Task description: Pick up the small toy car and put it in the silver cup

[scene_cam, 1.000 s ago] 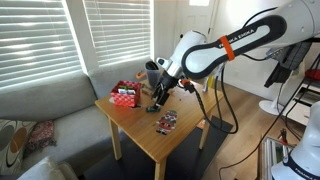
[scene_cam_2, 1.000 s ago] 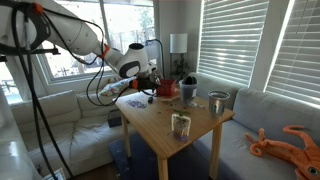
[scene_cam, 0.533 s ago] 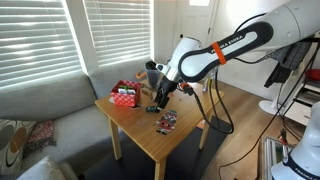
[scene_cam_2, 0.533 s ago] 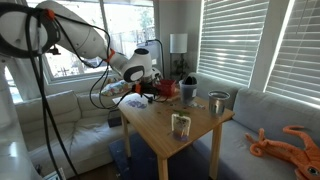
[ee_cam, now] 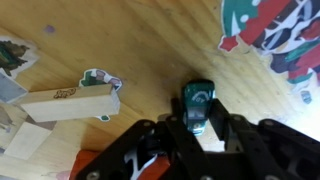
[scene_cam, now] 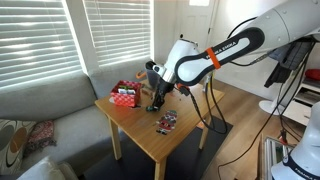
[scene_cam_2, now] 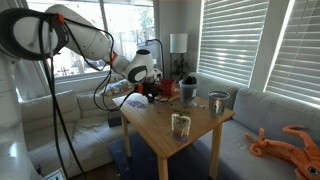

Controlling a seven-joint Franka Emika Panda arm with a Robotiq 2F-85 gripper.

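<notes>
The small toy car [ee_cam: 198, 100] lies on the wooden table [scene_cam_2: 150, 125] between the jaws of the gripper [ee_cam: 199, 122]. They stand close at both its sides; I cannot tell if they press it. The print on the wooden block [ee_cam: 70, 103] at its left is too blurred to read. The silver cup [scene_cam_2: 217, 102] stands well apart, near the table's right edge.

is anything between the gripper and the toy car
Nothing visible. In the wrist view the car lies on the table right between the jaws of the gripper; whether they touch it yet is unclear.
</notes>
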